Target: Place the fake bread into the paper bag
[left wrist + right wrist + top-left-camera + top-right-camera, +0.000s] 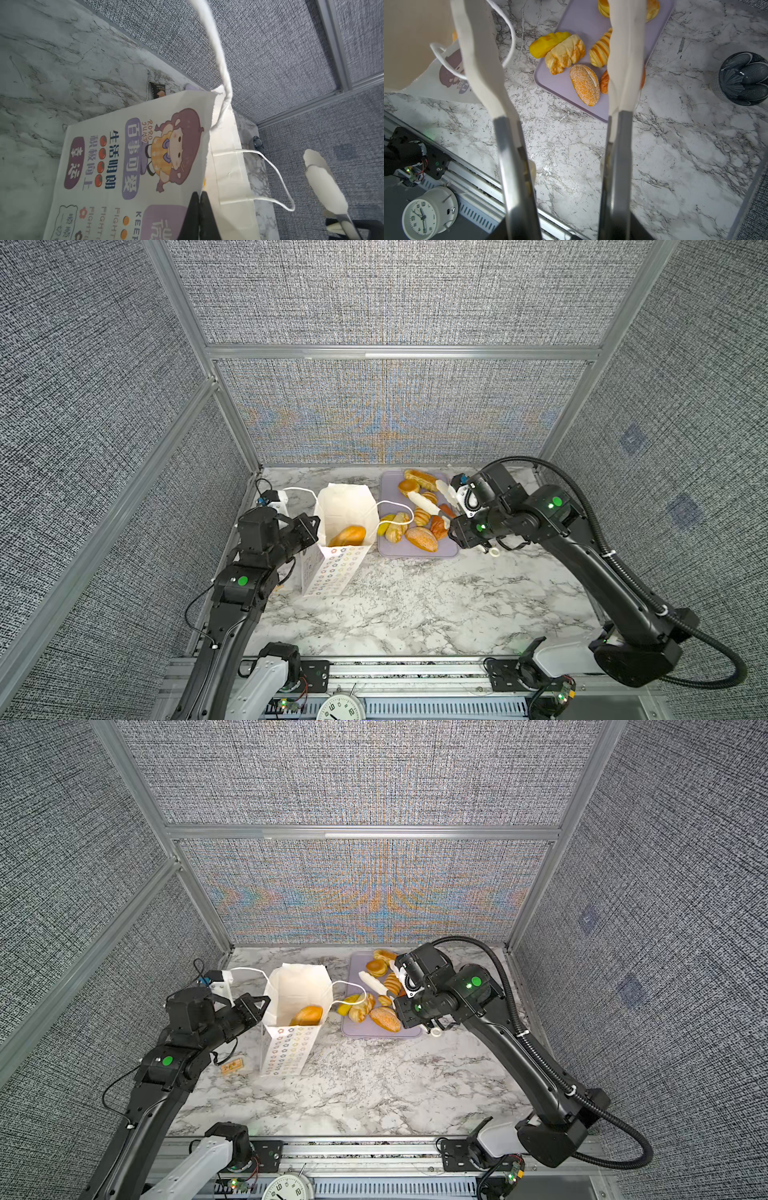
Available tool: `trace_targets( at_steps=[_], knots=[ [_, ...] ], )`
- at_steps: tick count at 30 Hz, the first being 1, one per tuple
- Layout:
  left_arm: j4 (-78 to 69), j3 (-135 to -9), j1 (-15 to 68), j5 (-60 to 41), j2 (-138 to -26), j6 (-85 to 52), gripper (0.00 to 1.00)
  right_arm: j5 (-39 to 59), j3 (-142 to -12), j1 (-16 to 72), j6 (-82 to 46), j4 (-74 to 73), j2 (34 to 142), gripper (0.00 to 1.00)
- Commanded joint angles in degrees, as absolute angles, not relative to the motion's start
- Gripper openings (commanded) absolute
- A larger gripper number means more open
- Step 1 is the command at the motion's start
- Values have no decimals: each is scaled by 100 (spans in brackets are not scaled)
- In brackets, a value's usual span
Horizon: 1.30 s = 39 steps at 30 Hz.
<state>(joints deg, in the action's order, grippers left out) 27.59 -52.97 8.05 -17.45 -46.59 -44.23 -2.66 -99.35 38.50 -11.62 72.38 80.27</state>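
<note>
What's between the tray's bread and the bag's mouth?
Only the white cord handle of the paper bag: it loops out from the rim toward the lavender tray, across the path of the fake bread. The mouth stands open.

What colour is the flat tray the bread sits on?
The flat tray is pale lavender, clearest in the right wrist view.

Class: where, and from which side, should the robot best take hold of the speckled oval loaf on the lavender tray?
Speckled oval loaf: pinch across its width from above, near the end by the lavender tray's edge. It lies flat, and a reddish-brown pastry crowds one long side.
</note>
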Motion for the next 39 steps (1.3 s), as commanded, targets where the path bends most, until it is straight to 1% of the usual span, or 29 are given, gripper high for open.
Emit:
trace_targets(
  at_steps=[1,5,10,12,16,20,22,24,32,39],
  knots=[
    [1908,-4923,405,-2527,-4470,-5332,0,-133,-9950,3822,-1178,6969,8041,54],
    [1615,-4477,38,-2882,-4284,-5677,0,-116,-9899,3796,-1167,6939,8089,54],
    [2085,-4468,-84,-2804,-4084,-5408,1,-88,-9779,3758,-1185,6874,8065,54],
    [2479,-4640,-80,-2639,-4044,-5123,13,-101,-9749,3729,-1196,6831,8034,54],
    [3185,-5052,-85,-2294,-4042,-4521,34,-97,-9712,3667,-1263,6718,7961,54],
    [3794,-5370,-79,-1956,-4119,-4010,58,-64,-9678,3625,-1284,6663,7946,54],
    [4048,-5515,-79,-1780,-4172,-3793,66,-39,-9643,3616,-1285,6653,7973,54],
    [4257,-5636,-81,-1644,-4209,-3593,68,-26,-9592,3611,-1279,6653,7988,54],
    [4582,-5802,-80,-1462,-4313,-3141,68,-112,-9239,3551,-1257,6636,8080,53],
    [4613,-5940,-84,-1678,-4544,-2855,62,-114,-8724,3507,-1299,6515,8239,54]
  ],
)
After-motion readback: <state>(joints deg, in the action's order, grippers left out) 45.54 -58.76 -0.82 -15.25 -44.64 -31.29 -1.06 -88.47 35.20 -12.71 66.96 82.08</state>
